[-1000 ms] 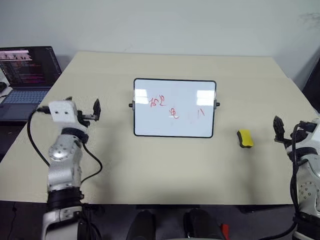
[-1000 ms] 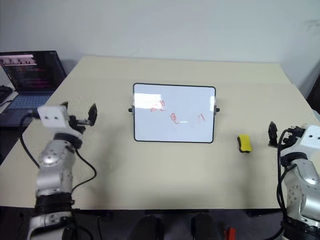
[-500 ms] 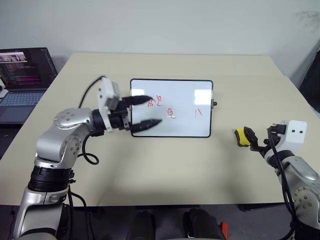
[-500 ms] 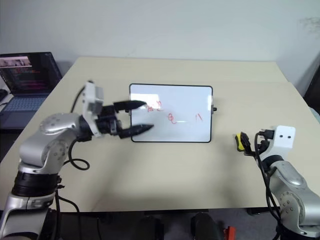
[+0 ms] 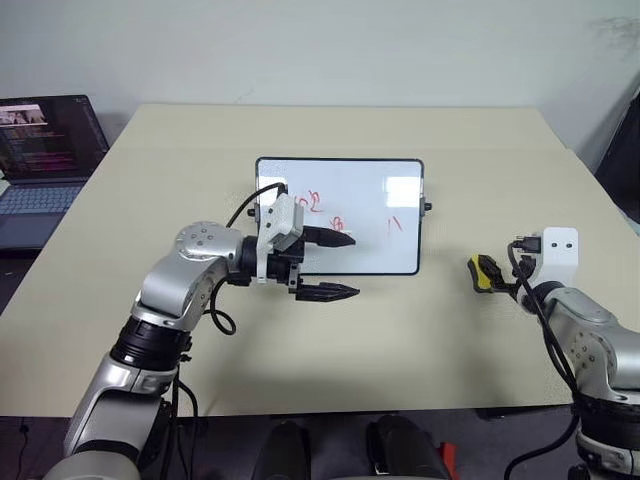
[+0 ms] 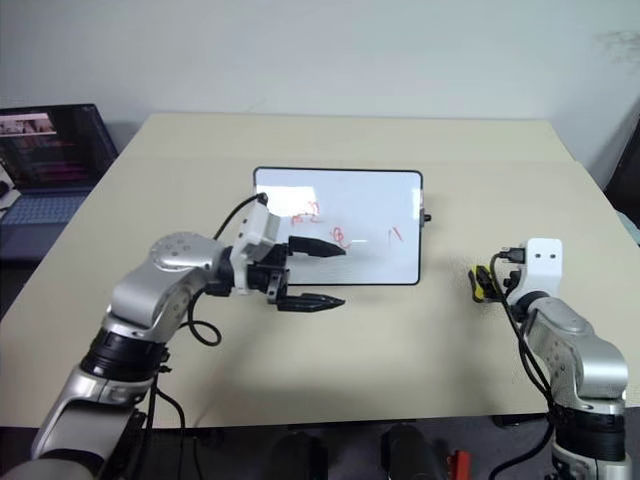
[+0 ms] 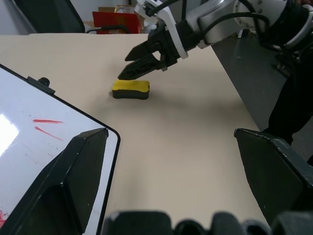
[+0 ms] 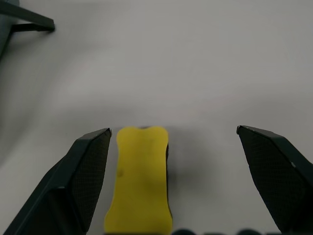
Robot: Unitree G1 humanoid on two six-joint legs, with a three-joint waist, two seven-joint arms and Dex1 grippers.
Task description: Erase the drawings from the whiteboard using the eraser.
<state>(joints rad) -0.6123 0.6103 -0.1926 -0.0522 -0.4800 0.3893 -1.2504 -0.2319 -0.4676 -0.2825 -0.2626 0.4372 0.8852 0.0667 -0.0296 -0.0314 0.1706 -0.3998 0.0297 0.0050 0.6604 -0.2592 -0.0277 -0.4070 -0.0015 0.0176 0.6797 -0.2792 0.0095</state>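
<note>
Yellow, the eraser (image 8: 140, 181) lies flat on the desk (image 5: 450, 330) just right of the whiteboard (image 5: 385, 255), between the spread fingers of my right claw (image 7: 142, 66), which is released and not yet touching it; I judge I've lined up this way to pinch its long sides. My left claw (image 5: 335, 265), also released, hangs over the whiteboard's lower left corner, likely to steady the frame. Red drawings (image 5: 312, 202) are unwiped on the whiteboard's face.
</note>
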